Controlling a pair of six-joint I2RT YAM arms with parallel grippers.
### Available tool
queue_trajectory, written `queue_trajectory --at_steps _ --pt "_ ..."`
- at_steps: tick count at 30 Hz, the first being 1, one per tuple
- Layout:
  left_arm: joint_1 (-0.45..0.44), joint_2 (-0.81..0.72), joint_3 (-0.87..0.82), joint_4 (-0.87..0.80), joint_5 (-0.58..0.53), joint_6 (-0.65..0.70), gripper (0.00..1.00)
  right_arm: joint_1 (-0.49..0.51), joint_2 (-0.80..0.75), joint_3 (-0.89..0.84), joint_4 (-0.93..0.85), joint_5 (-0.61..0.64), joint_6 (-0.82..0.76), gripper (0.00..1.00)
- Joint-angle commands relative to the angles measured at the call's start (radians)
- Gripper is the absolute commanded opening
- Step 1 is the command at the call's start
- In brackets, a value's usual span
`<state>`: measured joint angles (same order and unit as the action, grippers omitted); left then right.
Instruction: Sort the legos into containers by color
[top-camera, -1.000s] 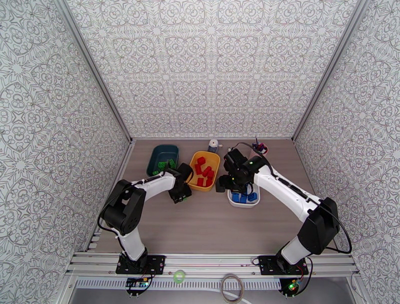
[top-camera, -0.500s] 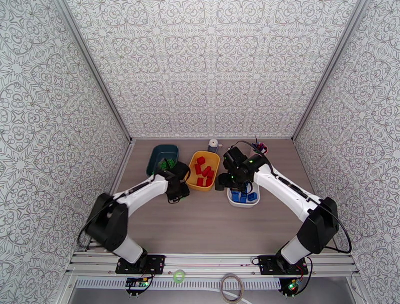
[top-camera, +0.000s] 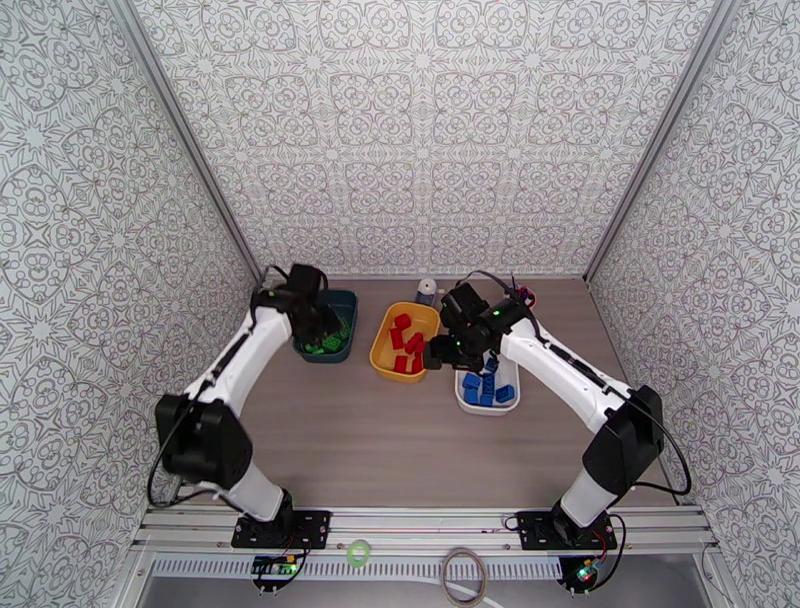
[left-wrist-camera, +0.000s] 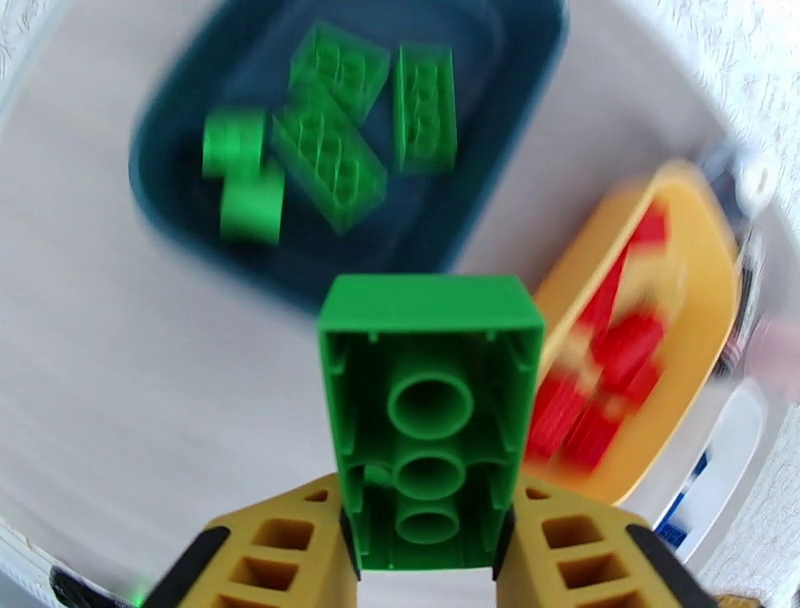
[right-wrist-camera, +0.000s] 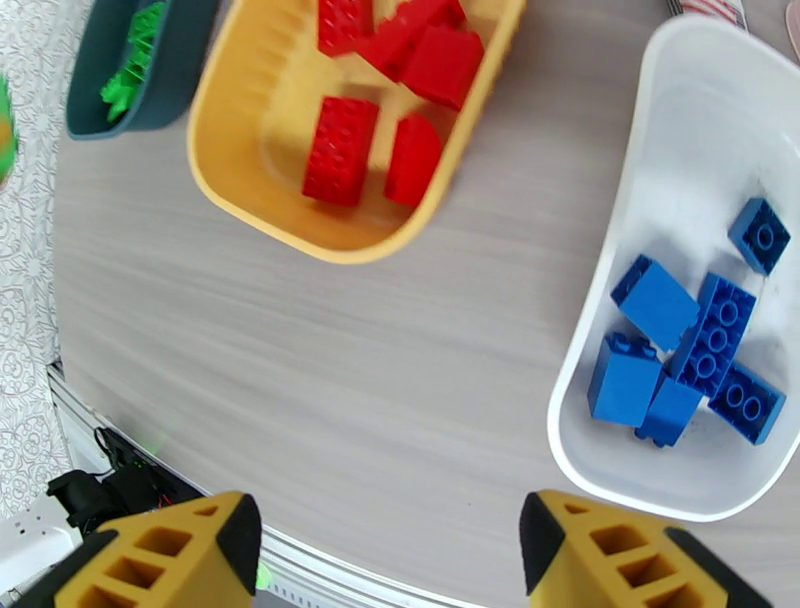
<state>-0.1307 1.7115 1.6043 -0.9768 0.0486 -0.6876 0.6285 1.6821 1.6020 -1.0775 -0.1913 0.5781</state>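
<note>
My left gripper (left-wrist-camera: 430, 512) is shut on a green lego (left-wrist-camera: 430, 420), whose hollow underside faces the camera. It hangs over the near right edge of the dark teal container (left-wrist-camera: 150, 150), which holds several green legos (left-wrist-camera: 330, 150). In the top view, the left gripper (top-camera: 318, 322) is over that teal container (top-camera: 343, 297). The yellow container (top-camera: 384, 352) holds red legos (top-camera: 405, 340). The white container (right-wrist-camera: 562, 400) holds several blue legos (right-wrist-camera: 690, 350). My right gripper (right-wrist-camera: 390, 545) is open with nothing between its fingers, above the bare table between the yellow container (right-wrist-camera: 230, 130) and the white one.
A pink cup of pens (top-camera: 518, 295) and a small white bottle (top-camera: 427, 290) stand at the back edge of the table. Patterned walls close in the left, right and back. The wooden table in front of the containers is bare up to the metal rail (top-camera: 420, 530).
My left arm swung from the table beside the yellow container up and left to above the teal one, carrying the green lego. My right gripper lifted and shifted slightly left.
</note>
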Motion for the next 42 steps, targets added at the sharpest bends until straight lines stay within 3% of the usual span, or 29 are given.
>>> queue_trajectory --at_steps 1,3,6,10,17,22,26,28,30,31,32,33,35,37,40,42 --pt "0.040 0.105 0.132 -0.120 0.022 0.097 0.71 -0.007 -0.006 0.030 -0.029 0.020 -0.003 0.73" --pt "0.052 0.149 0.196 -0.153 0.010 0.103 0.85 -0.007 -0.019 0.025 -0.036 0.033 -0.003 0.73" --pt "0.054 0.128 0.206 -0.140 0.006 0.094 0.93 -0.007 -0.048 0.012 -0.051 0.066 -0.004 0.73" --pt "0.042 0.020 0.113 -0.062 0.009 0.075 0.95 -0.022 -0.090 -0.016 -0.064 0.100 -0.014 0.73" --pt "0.031 -0.313 -0.158 0.155 -0.009 0.057 0.99 -0.112 -0.148 -0.013 -0.092 0.168 -0.059 0.73" --pt "0.056 -0.491 -0.237 0.243 -0.038 0.131 0.99 -0.161 -0.200 0.049 -0.089 0.327 -0.081 0.73" --pt "0.083 -0.580 -0.280 0.353 -0.109 0.166 0.99 -0.176 -0.292 0.055 0.029 0.470 -0.097 0.74" --pt "0.085 -0.635 -0.346 0.486 -0.196 0.174 0.99 -0.178 -0.340 0.025 0.120 0.545 -0.125 0.77" --pt "0.081 -0.717 -0.505 0.748 -0.309 0.167 0.99 -0.177 -0.431 -0.139 0.352 0.645 -0.175 0.75" --pt "0.081 -0.760 -0.610 0.914 -0.357 0.157 0.99 -0.178 -0.483 -0.234 0.490 0.695 -0.193 0.84" --pt "0.082 -0.801 -0.728 1.127 -0.403 0.154 0.99 -0.179 -0.549 -0.342 0.642 0.721 -0.234 0.99" --pt "0.084 -0.831 -0.834 1.324 -0.422 0.167 0.99 -0.179 -0.616 -0.443 0.783 0.718 -0.308 0.99" --pt "0.099 -0.849 -0.944 1.554 -0.357 0.303 0.99 -0.180 -0.718 -0.632 1.077 0.746 -0.418 0.99" --pt "0.105 -0.834 -0.926 1.481 -0.312 0.398 0.99 -0.194 -0.732 -0.699 1.144 0.842 -0.423 0.99" --pt "0.087 -0.789 -0.856 1.238 -0.268 0.547 0.99 -0.243 -0.651 -0.648 0.936 0.912 -0.383 0.99" --pt "0.052 -0.755 -0.880 1.204 -0.326 0.623 0.99 -0.261 -0.599 -0.671 0.914 0.963 -0.389 0.99"
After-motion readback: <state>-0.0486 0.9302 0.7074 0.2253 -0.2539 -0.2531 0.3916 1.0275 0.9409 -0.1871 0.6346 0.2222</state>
